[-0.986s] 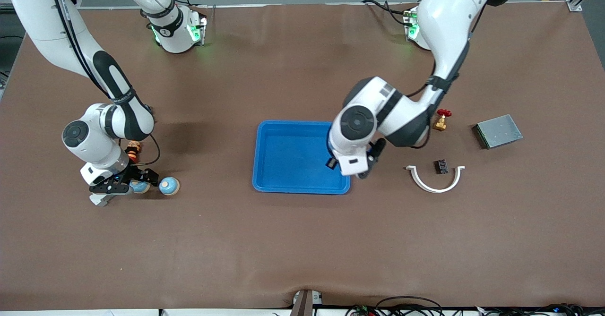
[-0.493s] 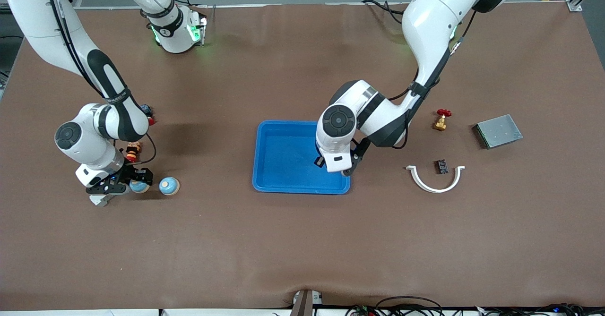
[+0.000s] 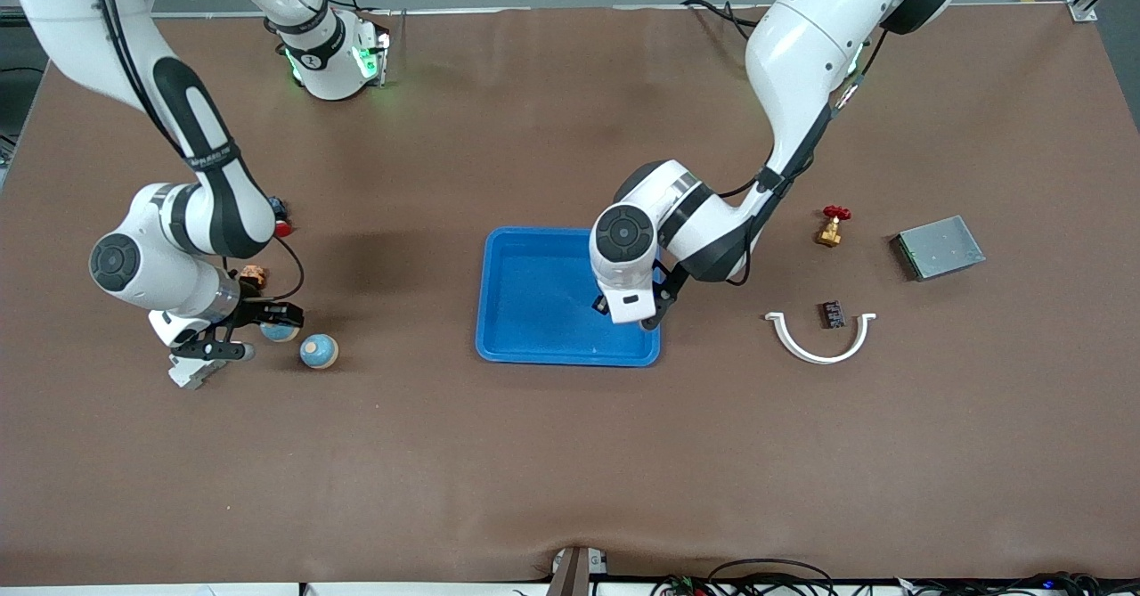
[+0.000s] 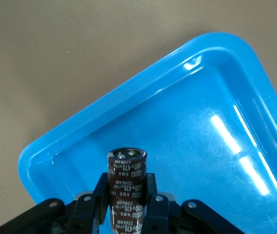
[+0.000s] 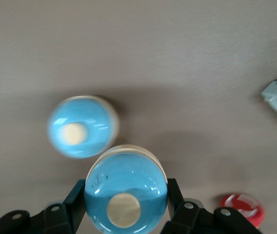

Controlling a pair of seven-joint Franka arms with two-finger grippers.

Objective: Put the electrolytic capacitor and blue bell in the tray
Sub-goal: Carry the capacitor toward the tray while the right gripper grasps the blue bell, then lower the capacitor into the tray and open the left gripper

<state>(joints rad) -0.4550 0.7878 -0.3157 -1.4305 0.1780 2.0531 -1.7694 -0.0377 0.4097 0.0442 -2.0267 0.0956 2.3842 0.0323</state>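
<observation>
Even, bright light falls from above on my worktop [image 3: 570, 453], and soft shadows pool under my arms. White glare streaks the tray [image 4: 80, 141] floor in my left wrist view. In my right wrist view the loose blue bell [image 5: 82, 126] smears with blur, while the bell in my pincer looks sharp.

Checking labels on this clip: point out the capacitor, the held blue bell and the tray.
electrolytic capacitor [image 4: 126, 187], left wrist view, on its printed sleeve.
held blue bell [image 5: 126, 187], right wrist view, on its blue dome.
tray [image 3: 570, 355], front view, on its near rim.
</observation>
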